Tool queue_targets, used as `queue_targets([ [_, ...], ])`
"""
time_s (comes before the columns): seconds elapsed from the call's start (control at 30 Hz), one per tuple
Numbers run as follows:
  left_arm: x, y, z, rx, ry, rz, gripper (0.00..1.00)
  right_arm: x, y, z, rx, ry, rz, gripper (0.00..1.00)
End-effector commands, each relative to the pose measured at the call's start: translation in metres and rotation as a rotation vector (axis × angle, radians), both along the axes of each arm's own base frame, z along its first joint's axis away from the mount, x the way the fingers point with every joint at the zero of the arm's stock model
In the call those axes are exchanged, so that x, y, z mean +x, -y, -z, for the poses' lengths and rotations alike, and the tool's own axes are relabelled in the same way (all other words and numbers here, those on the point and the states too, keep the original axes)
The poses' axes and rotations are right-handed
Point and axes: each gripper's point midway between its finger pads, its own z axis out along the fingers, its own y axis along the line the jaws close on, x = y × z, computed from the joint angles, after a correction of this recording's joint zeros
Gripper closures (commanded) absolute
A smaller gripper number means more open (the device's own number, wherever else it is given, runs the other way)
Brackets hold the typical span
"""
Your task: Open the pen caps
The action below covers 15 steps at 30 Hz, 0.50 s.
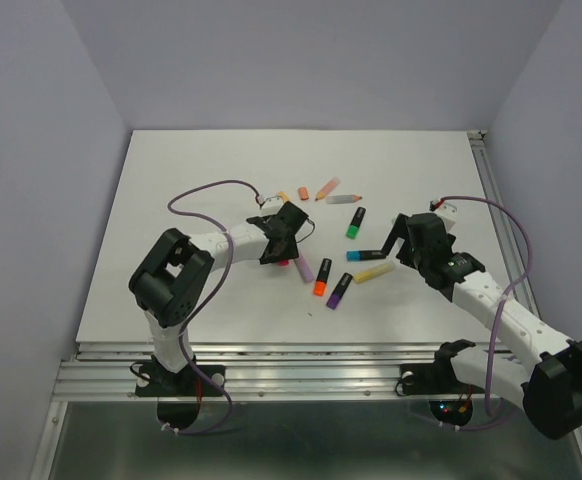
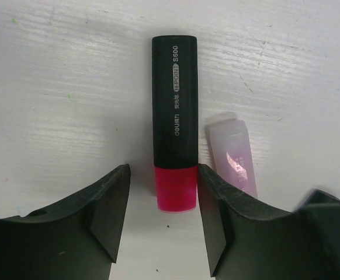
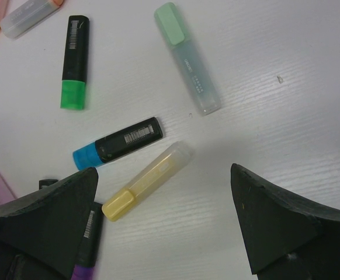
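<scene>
My left gripper [image 1: 279, 243] [image 2: 163, 170] is open and low over the table. Its fingers stand either side of the pink cap [image 2: 174, 188] of a black-barrelled pen [image 2: 174, 99]; the right finger [image 2: 214, 204] is close against the cap, the left stands apart. A lilac pen [image 2: 234, 154] lies just right of it. My right gripper [image 1: 401, 246] [image 3: 162, 172] is wide open above a capped pastel yellow pen [image 3: 149, 179] [image 1: 374, 272]. Near it lie black pens with a blue cap [image 3: 85, 156], a green cap [image 3: 73, 95] and a purple cap [image 3: 83, 272].
A mint pen [image 3: 187, 58] lies beyond the right gripper. In the top view an orange-capped black pen [image 1: 322, 277] and a purple-capped one [image 1: 339, 290] lie near the front. A loose orange cap [image 1: 303, 193], a peach pen [image 1: 327, 188] and a clear pen [image 1: 343, 199] lie farther back.
</scene>
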Motion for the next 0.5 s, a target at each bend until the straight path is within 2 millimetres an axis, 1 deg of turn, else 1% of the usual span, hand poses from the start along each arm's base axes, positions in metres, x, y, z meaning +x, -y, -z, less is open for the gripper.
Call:
queue_targets([
  [0.0,-0.043,-0.032,0.053,0.152,-0.197,-0.004,0.41,0.001,0.005,0.004,-0.021,0.012,0.012,0.0],
  [0.1,-0.045,-0.028,0.059,0.155,-0.219,0.012,0.43,0.001,0.005,0.003,-0.02,0.017,0.013,0.0],
  [0.23,-0.057,-0.031,0.071,0.181,-0.257,0.03,0.45,0.0,0.007,0.0,-0.018,0.032,0.018,0.0],
  [0.3,-0.06,-0.034,0.074,0.184,-0.267,0.028,0.49,-0.001,0.008,0.0,-0.02,0.036,0.023,0.0],
  [0.33,-0.065,-0.035,0.077,0.185,-0.28,0.03,0.53,-0.001,0.008,-0.002,-0.018,0.041,0.023,0.0],
  [0.4,-0.066,-0.034,0.079,0.181,-0.282,0.036,0.53,-0.001,0.008,-0.002,-0.016,0.044,0.023,0.0],
  [0.43,-0.068,-0.034,0.082,0.18,-0.29,0.04,0.59,-0.001,0.009,-0.003,-0.018,0.045,0.026,0.0],
  [0.47,-0.072,-0.032,0.083,0.181,-0.295,0.048,0.62,-0.001,0.009,-0.004,-0.016,0.05,0.028,0.0],
])
